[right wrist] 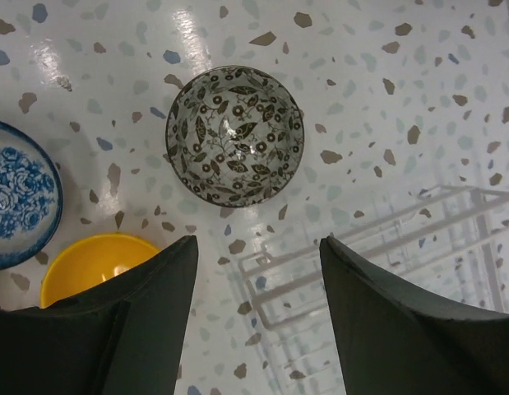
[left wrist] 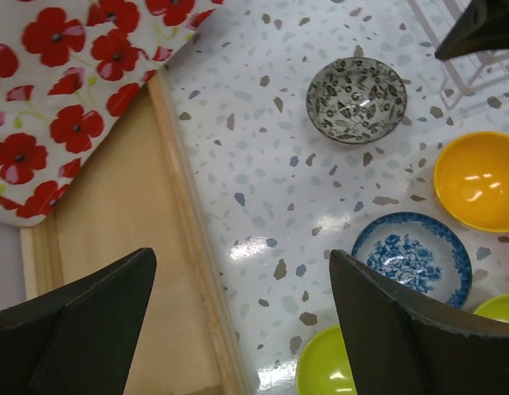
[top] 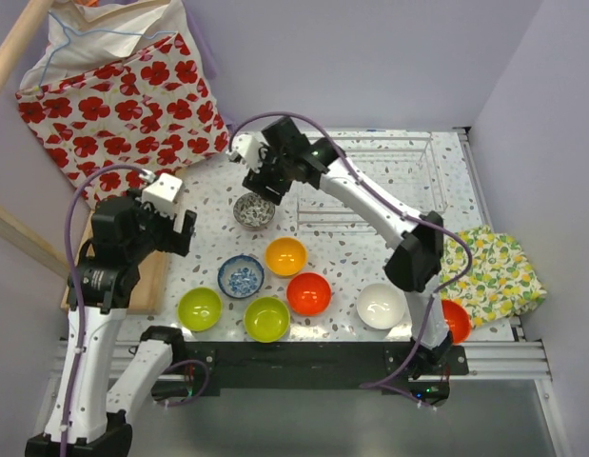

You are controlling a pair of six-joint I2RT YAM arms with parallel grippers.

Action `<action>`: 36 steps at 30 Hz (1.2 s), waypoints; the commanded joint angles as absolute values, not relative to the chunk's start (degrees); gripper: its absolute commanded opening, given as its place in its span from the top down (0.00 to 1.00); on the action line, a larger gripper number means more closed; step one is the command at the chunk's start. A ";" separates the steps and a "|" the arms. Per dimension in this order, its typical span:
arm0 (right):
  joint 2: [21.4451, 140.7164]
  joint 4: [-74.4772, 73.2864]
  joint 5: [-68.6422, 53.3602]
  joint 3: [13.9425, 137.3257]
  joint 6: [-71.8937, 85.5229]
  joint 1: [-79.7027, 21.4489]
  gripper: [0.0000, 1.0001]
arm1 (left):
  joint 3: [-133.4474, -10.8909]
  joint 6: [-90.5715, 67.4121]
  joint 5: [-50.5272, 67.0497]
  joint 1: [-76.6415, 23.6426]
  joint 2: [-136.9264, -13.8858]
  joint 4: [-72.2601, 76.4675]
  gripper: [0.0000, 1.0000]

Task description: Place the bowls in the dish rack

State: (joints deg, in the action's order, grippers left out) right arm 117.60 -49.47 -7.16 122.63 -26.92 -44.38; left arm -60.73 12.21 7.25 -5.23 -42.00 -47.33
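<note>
Terrazzo table (top: 208,249); right arm (top: 413,255) partly hides one red-orange bowl (top: 457,322).

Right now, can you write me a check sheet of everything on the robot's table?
Surface: speckled table, nothing spilled seen.
Job's things: eight bowls, all outside the dish rack; grey-patterned bowl nearest it.
Clutter: wooden tray, poppy bag, lemon cloth.
Grippers: left gripper open, empty; right gripper open, by the grey-patterned bowl.
Cables: purple cables loop off both arms.
Surroundings: lilac walls, wooden beam.
</note>
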 commanded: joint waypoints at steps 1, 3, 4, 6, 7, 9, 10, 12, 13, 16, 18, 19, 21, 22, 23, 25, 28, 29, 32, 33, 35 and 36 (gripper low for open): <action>121.11 -49.23 -5.45 126.74 -24.70 -45.00 0.35 | -64.33 7.03 0.18 -2.82 -38.32 -46.32 0.08; 123.48 -48.87 -5.54 127.53 -24.52 -45.17 0.35 | -65.82 7.03 0.18 -1.59 -38.84 -46.76 0.08; 124.27 -48.61 -5.71 127.96 -24.09 -45.35 0.36 | -65.92 7.12 0.09 -1.15 -39.28 -46.84 0.08; 126.73 -48.17 -6.24 129.28 -23.82 -45.53 0.35 | -65.57 7.12 0.17 -0.18 -40.51 -46.85 0.08; 127.61 -48.08 -6.50 129.72 -23.47 -45.88 0.35 | -65.39 7.12 0.09 0.00 -40.69 -46.50 0.08; 129.72 -47.82 -7.11 130.95 -23.47 -46.23 0.35 | -65.04 6.86 1.13 1.91 -40.95 -46.14 0.07; 130.25 -47.73 -7.29 131.22 -23.64 -46.75 0.36 | -65.21 6.59 1.58 2.37 -41.31 -46.23 0.08; 131.22 -47.03 -7.82 130.87 -23.91 -47.28 0.36 | -65.13 6.16 2.63 3.77 -41.66 -46.58 0.08; 131.39 -46.93 -7.91 130.61 -24.08 -47.89 0.36 | -65.13 6.07 3.07 4.13 -42.10 -46.76 0.08; 131.48 -45.71 -7.91 128.94 -23.65 -49.04 0.35 | -65.21 5.71 4.30 5.45 -42.71 -46.85 0.08; 131.92 -44.92 -7.39 128.06 -22.59 -49.48 0.35 | -65.30 5.80 4.92 6.15 -43.06 -46.85 0.08; 132.27 -44.91 -7.12 128.06 -22.15 -49.66 0.35 | -65.39 5.63 5.01 6.50 -43.33 -46.76 0.08; 133.06 -44.65 -6.86 128.67 -21.45 -49.83 0.35 | -65.30 5.63 5.53 7.21 -43.59 -46.76 0.07; 133.59 -44.56 -6.77 128.93 -21.01 -49.92 0.35 | -65.22 5.71 5.71 7.38 -43.68 -46.58 0.08; 133.85 -44.47 -6.68 129.46 -20.92 -50.10 0.35 | -64.95 5.63 5.89 7.64 -43.68 -46.58 0.07; 134.90 -44.30 -6.16 129.72 -21.01 -50.53 0.35 | -64.69 5.54 6.33 7.91 -43.77 -46.41 0.08; 136.23 -44.03 -4.40 130.95 -20.92 -51.06 0.34 | -64.60 5.27 7.47 8.61 -43.94 -46.49 0.08; 136.84 -43.95 -4.05 131.31 -20.92 -51.06 0.35 | -64.69 5.27 7.82 8.96 -43.95 -46.49 0.08; 138.16 -43.33 -2.64 131.92 -20.74 -51.33 0.34 | -64.60 5.27 8.79 9.40 -44.38 -46.58 0.08; 138.51 -43.07 -1.77 132.01 -20.83 -51.24 0.34 | -64.60 5.27 9.14 9.49 -44.38 -46.58 0.07; 139.04 -42.89 -1.06 132.27 -20.83 -51.24 0.34 | -64.34 5.27 9.32 9.58 -44.65 -46.41 0.08; 139.57 -42.54 -0.53 132.28 -20.83 -51.24 0.34 | -64.34 5.19 9.49 9.67 -44.74 -46.41 0.08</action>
